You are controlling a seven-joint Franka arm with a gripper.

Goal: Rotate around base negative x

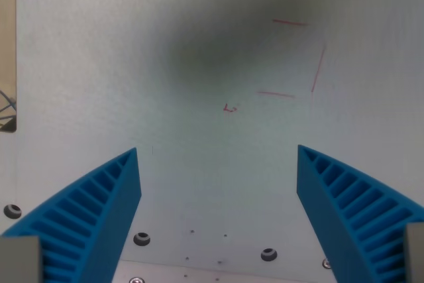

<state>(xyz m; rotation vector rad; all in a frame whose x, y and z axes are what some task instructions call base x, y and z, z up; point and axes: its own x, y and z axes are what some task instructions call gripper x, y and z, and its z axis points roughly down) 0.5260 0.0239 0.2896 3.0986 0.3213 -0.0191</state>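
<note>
My gripper (pixel 217 152) points down at a pale white board (pixel 119 64). Its two blue ribbed fingers (pixel 99 210) rise from the bottom corners and stand wide apart, open, with nothing between them. Faint red pen lines (pixel 311 64) forming part of a square are drawn on the board right of centre, with a small red mark (pixel 230 107) near the middle. A soft dark shadow lies across the upper middle of the board.
Several dark screw holes (pixel 141 238) dot the board's near edge, between the fingers. At the wrist view's left the board ends at a beige strip (pixel 6 38), with a bit of wire showing low on it.
</note>
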